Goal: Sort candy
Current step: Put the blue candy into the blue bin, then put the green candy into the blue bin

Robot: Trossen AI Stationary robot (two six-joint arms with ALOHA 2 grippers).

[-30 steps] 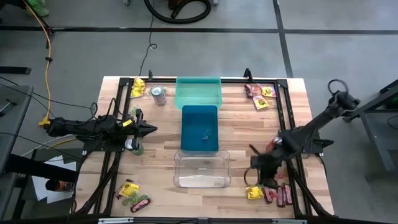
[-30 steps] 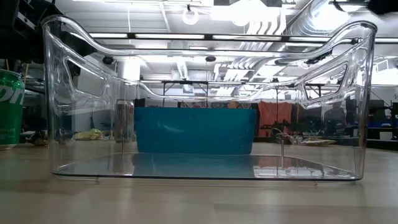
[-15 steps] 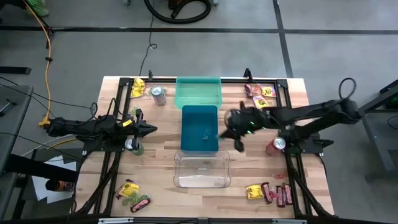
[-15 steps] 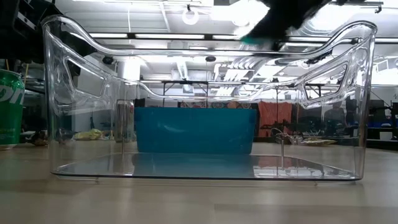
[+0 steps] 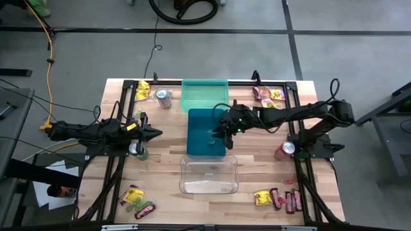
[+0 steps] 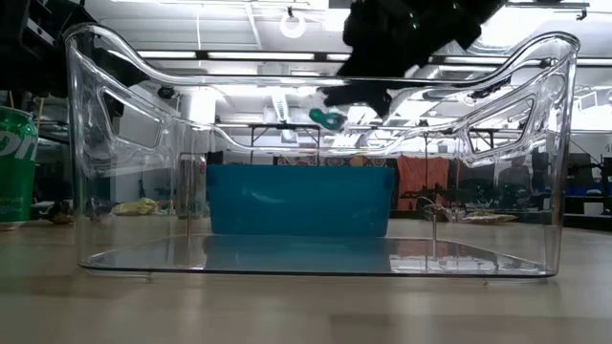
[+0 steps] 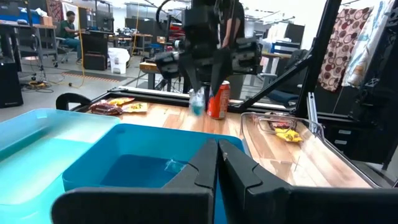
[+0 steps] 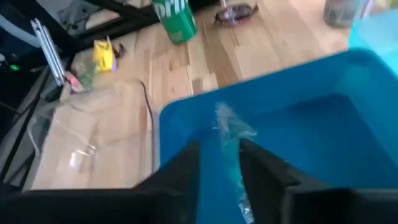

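My right gripper (image 5: 225, 133) hangs over the right side of the blue bin (image 5: 200, 122), letting go of a small pale teal wrapped candy (image 7: 197, 103), which also shows in the low view (image 6: 327, 118). Another clear-wrapped sweet (image 7: 171, 165) lies on the blue bin's floor. Candy piles lie at the table's corners: far left (image 5: 144, 87), far right (image 5: 270, 96), near left (image 5: 136, 200), near right (image 5: 280, 199). My left gripper (image 5: 156, 133) waits shut at the table's left, above the wood, pointing at the blue bin. My right gripper releases the teal candy (image 8: 240, 186) from between its two fingers, which point down from above. The candy is falling below the fingertips (image 6: 356, 94), over the blue bin's inside.
A green bin (image 5: 205, 95) stands beyond the blue one, and a clear bin (image 5: 208, 174) stands nearer. A silver can (image 5: 164, 97), a green can (image 5: 140, 151) and a red can (image 5: 284, 150) stand on the wood. Black frame rails (image 5: 297, 122) run along the table's sides.
My right gripper has risen from the near-right candy pile and swung toward the far and left side, arriving over the blue bin and releasing the teal candy from its fingers. The left arm has kept still.
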